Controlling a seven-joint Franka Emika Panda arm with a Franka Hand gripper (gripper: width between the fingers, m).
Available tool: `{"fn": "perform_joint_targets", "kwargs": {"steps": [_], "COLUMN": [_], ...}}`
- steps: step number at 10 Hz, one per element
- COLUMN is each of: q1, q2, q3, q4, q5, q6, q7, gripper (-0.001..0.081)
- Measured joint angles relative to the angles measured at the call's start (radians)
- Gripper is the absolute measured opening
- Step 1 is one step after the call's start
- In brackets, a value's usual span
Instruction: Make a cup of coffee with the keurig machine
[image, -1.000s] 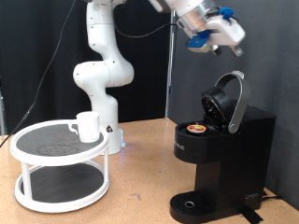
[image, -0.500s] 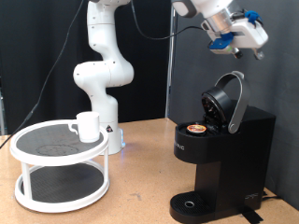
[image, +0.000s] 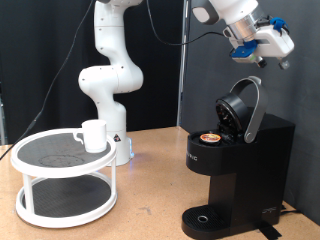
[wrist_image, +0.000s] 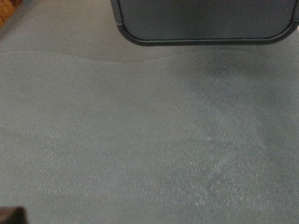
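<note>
The black keurig machine (image: 243, 170) stands at the exterior view's right with its domed lid (image: 245, 108) hinged up. A small pod with a brown top (image: 210, 138) sits in the open chamber. The white cup (image: 93, 135) stands on the top tier of a round white stand (image: 40, 163) at the exterior view's left. My gripper (image: 272, 47) hangs high in the air, above and slightly right of the raised lid, touching nothing. The wrist view shows a dark rounded edge (wrist_image: 201, 21) over a grey surface, and a dark fingertip at the bottom left corner.
The arm's white base (image: 108, 80) stands behind the stand on the wooden table (image: 150, 205). The machine's round drip tray (image: 205, 218) sits empty at its foot. A silver-grey pole rises behind the machine, to its left.
My gripper has moved to the exterior view's right, still above the raised lid. The cup, pod and lid have not moved.
</note>
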Motion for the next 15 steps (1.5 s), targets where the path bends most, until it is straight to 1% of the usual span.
{"fn": "perform_joint_targets", "kwargs": {"steps": [2, 3, 5, 6, 7, 8, 10, 13, 15], "q1": [-0.001, -0.002, -0.007, -0.012, -0.017, -0.022, -0.028, -0.042, -0.049], "q2": [0.003, 0.007, 0.023, 0.032, 0.04, 0.048, 0.051, 0.044, 0.038], "q3": [0.0, -0.001, -0.004, -0.005, -0.007, -0.009, -0.014, -0.028, -0.037], "q4": [-0.001, -0.002, -0.001, -0.001, 0.0, 0.0, 0.0, 0.0, -0.001], "q5": [-0.005, -0.012, -0.028, -0.037, -0.043, -0.043, -0.041, -0.039, -0.041], "q6": [0.0, -0.001, -0.008, -0.009, -0.009, -0.009, -0.017, -0.058, -0.082], "q7": [0.0, 0.0, 0.012, 0.026, 0.031, 0.029, 0.008, -0.036, -0.046], "gripper": [0.0448, 0.0448, 0.0173, 0.0173, 0.004, 0.0013, 0.0003, 0.0001, 0.0]}}
